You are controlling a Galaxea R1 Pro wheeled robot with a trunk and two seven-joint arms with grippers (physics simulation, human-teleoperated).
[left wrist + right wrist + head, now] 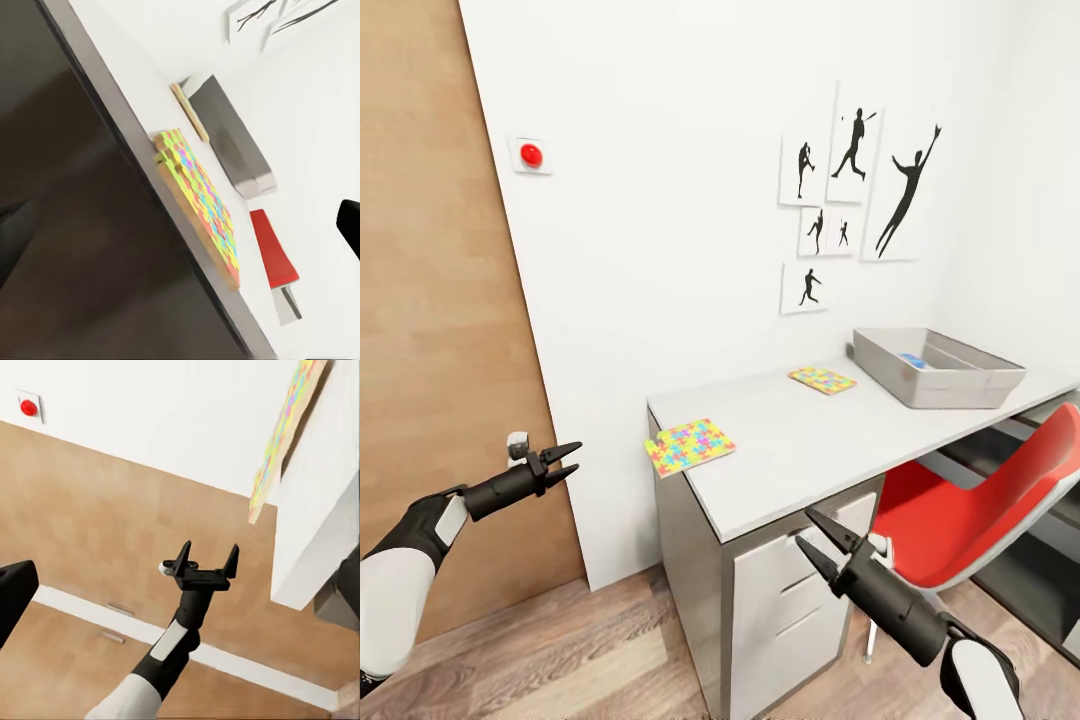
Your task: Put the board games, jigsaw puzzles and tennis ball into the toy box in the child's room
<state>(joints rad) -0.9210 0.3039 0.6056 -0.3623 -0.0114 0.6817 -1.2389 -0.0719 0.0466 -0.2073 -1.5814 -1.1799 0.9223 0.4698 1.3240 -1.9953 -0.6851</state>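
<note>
**Both claws empty at the bench end, puzzles still on top**

The bench [800, 450] runs from its near corner along the white wall, its white top above dark grey sides and white drawers. At its far end sits the toy box [940, 372], a grey bin with sloping sides; something blue lies inside, too small to identify. A red chair [970, 500] is tucked under the bench below the box. The near jigsaw puzzle [689, 446] lies on the bench's corner, one edge hanging slightly over the side. The far jigsaw puzzle [822, 380] lies flat just beside the toy box. The left claw [563, 462] hangs in the air in front of the wooden door, well apart from the bench, fingers spread and holding nothing. The right claw [822, 540] hovers before the drawers, its fingers likewise spread and empty.
</note>
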